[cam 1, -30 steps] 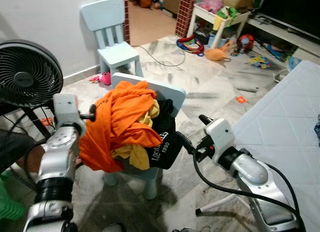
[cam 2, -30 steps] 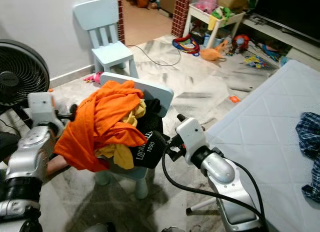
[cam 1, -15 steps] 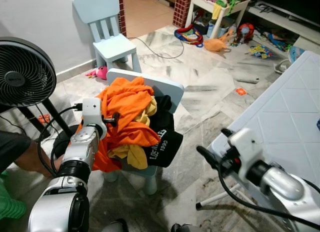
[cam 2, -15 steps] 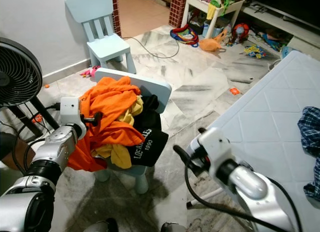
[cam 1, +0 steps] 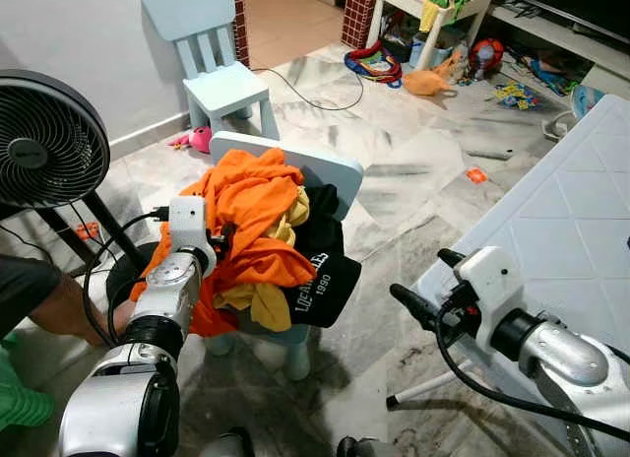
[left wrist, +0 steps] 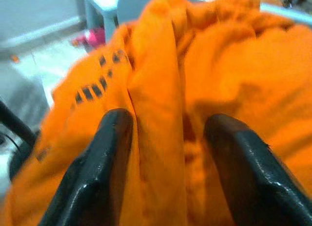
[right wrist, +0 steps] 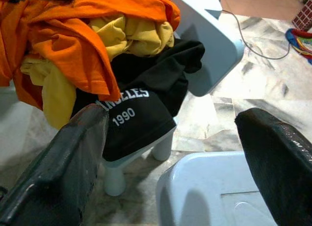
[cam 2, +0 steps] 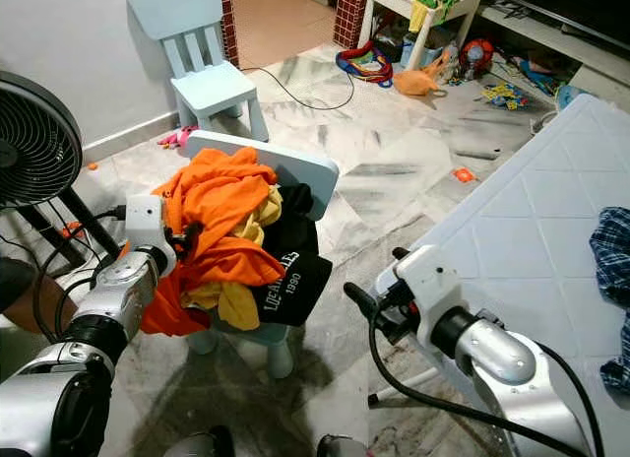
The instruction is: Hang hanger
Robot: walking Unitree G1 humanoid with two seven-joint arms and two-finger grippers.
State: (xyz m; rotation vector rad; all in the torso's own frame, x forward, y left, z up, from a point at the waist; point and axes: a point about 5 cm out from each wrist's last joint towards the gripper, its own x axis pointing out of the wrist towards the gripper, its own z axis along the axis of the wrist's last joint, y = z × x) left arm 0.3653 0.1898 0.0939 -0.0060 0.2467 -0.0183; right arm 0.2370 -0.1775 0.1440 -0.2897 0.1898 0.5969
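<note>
A heap of clothes lies on a small pale blue chair (cam 1: 317,167): an orange garment (cam 1: 246,193) on top, a yellow one (cam 1: 262,303) under it, and a black one (cam 1: 325,280) printed "1990" hanging off the front. My left gripper (cam 1: 224,236) is pushed into the left side of the orange garment. In the left wrist view its fingers (left wrist: 105,153) stand apart with a fold of orange cloth between them. My right gripper (cam 1: 418,309) is open, low and to the right of the chair, apart from the black garment (right wrist: 141,109).
A white quilted surface (cam 1: 561,221) fills the right side, its corner beside my right arm. A black fan (cam 1: 44,137) stands at the left, with a person's arm (cam 1: 49,304) below it. A second blue chair (cam 1: 212,63) and scattered toys (cam 1: 433,78) lie further off.
My right gripper has drawn back to the right, away from the black garment. My left gripper has moved in against the orange garment. The camera has also shifted.
</note>
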